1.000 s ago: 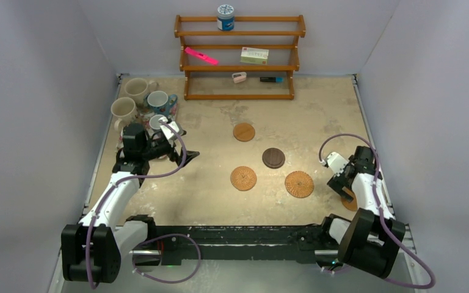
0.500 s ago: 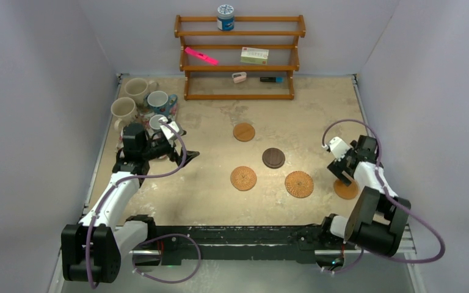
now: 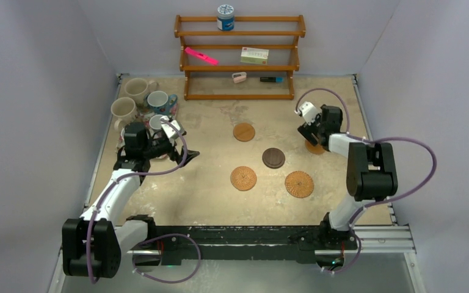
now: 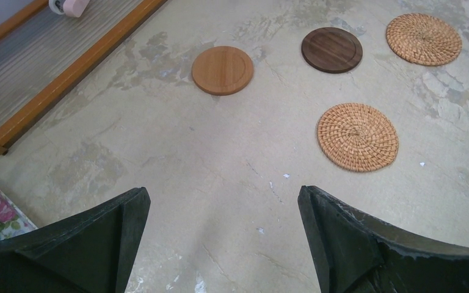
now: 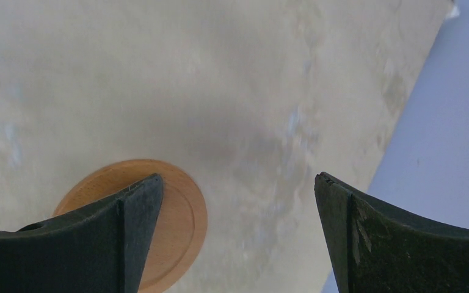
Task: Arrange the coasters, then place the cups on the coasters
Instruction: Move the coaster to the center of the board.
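Right end effector [image 5: 238, 177] moved far, agape, empty, left [image 4: 220, 192] agape, empty, but barely moved; five coasters [image 3: 243, 132] [image 3: 273, 157] [image 3: 243, 177] [image 3: 299, 184] [image 3: 316, 148], four cups [image 3: 137, 87] [image 3: 159, 99] [image 3: 122, 108] [image 3: 156, 121]

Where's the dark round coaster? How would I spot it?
Start at the wooden shelf rack by the back wall and come forward to the middle of the table. The dark coaster lies there, the only chocolate-brown disc; its neighbours are a smooth tan one and two woven ones.

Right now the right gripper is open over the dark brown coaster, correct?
Not quite. The right gripper is open, but the right wrist view shows a light wooden coaster under it. The dark brown coaster lies apart from it in the top view.
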Robot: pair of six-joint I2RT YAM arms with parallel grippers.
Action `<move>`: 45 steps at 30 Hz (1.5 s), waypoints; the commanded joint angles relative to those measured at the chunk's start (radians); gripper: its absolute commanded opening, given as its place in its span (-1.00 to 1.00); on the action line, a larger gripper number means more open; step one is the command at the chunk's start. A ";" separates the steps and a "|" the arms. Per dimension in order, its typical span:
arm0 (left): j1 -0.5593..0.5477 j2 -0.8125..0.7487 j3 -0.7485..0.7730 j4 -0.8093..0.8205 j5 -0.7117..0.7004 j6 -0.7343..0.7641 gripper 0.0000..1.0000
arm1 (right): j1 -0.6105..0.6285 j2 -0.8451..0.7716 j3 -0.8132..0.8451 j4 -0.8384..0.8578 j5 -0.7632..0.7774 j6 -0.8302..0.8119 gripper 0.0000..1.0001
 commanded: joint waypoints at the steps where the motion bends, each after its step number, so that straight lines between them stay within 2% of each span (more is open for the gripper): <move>1: 0.003 0.012 0.057 -0.002 0.001 0.024 1.00 | 0.086 0.170 0.064 -0.075 -0.036 0.187 0.98; 5: -0.006 0.034 0.061 0.023 -0.029 0.016 1.00 | 0.157 0.226 0.124 -0.042 0.081 0.204 0.98; 8: -0.025 0.075 0.069 0.064 -0.087 0.009 1.00 | 0.176 0.218 0.143 -0.061 0.093 0.216 0.98; 10: -0.058 0.114 0.088 0.092 -0.175 0.001 1.00 | 0.179 0.192 0.151 -0.081 0.079 0.234 0.98; 13: -0.157 0.198 0.136 0.137 -0.390 0.006 1.00 | 0.184 0.148 0.168 -0.120 0.049 0.267 0.98; 17: -0.281 0.372 0.269 0.173 -0.600 -0.005 1.00 | 0.195 0.123 0.193 -0.149 0.037 0.309 0.98; 23: -0.454 0.634 0.545 0.127 -0.802 -0.037 1.00 | 0.196 0.068 0.194 -0.148 0.043 0.355 0.98; 27: -0.551 0.753 0.645 0.117 -0.926 -0.021 1.00 | 0.196 0.020 0.182 -0.141 0.041 0.371 0.98; 33: -0.615 0.868 0.710 0.118 -1.032 -0.018 1.00 | 0.197 -0.022 0.132 -0.084 0.008 0.418 0.98; 38: -0.621 0.964 0.768 0.131 -1.136 0.009 1.00 | 0.196 -0.007 0.127 -0.068 0.007 0.429 0.98; 45: -0.621 1.028 0.797 0.130 -1.140 0.042 1.00 | 0.196 0.018 0.132 -0.084 0.077 0.401 0.98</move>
